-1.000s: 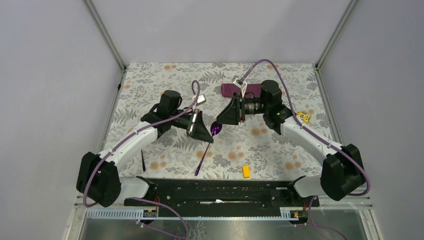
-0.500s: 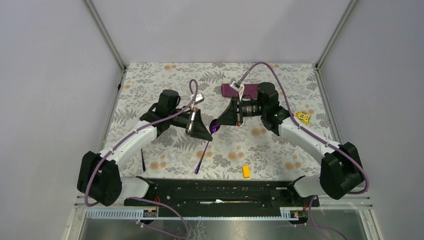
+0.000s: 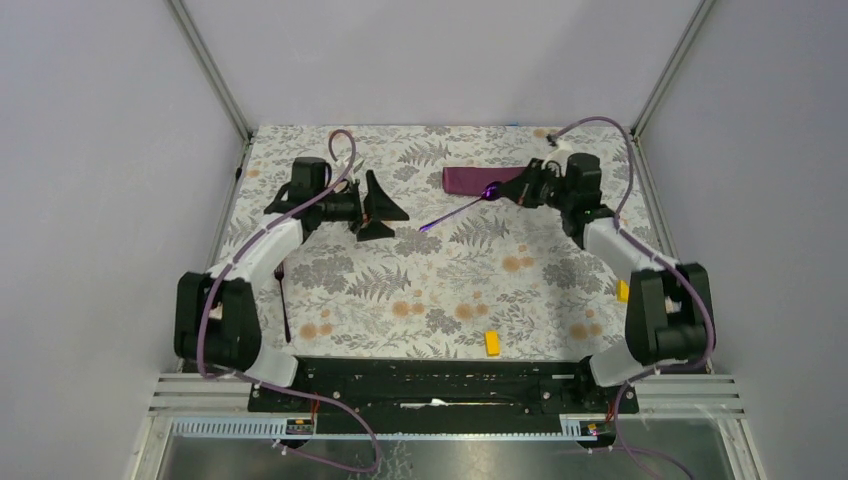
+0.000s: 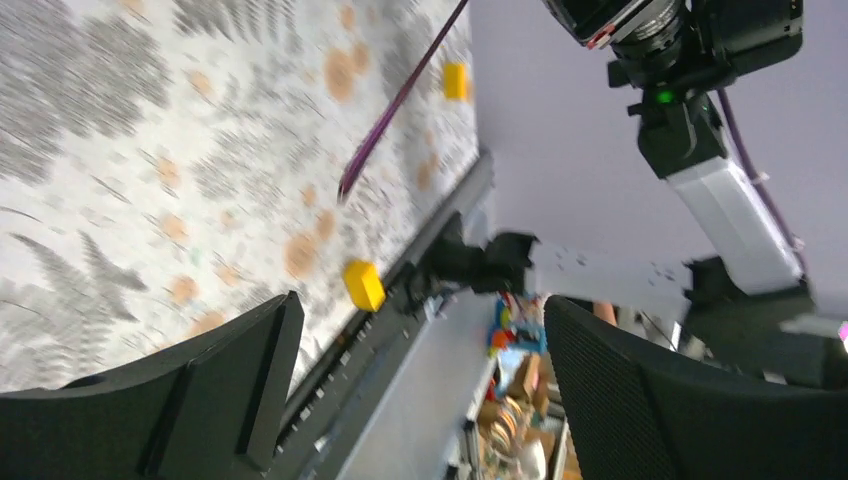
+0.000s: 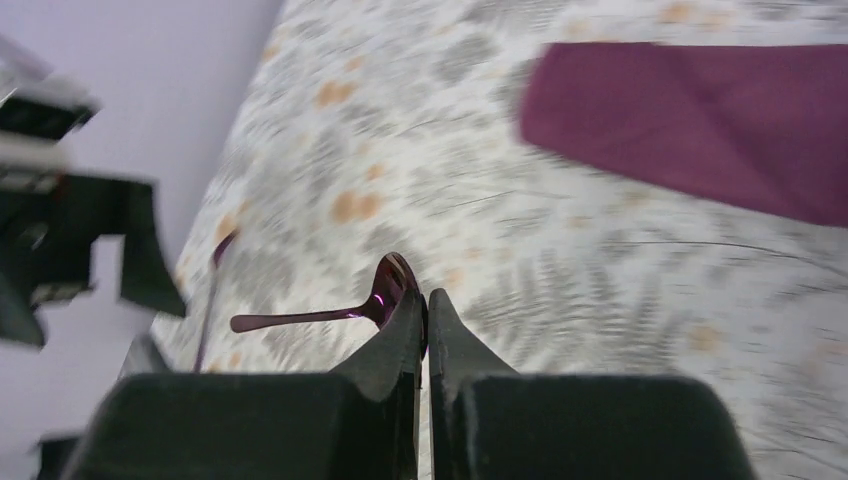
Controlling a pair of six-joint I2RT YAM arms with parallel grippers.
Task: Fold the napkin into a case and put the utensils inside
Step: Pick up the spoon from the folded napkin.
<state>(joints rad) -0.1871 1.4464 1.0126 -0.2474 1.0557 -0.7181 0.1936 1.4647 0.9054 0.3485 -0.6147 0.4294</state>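
Spoon [image 3: 458, 210] is pinched by its round head in the right gripper [image 3: 515, 190], jaws closed on it, just beside the purple case [image 3: 468, 180]. Left gripper [image 3: 380, 205], well apart from the case, has its jaws wide open, empty.

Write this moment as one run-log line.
left gripper: open, empty | right gripper: shut on spoon | case: folded, far side | other utensil: on table
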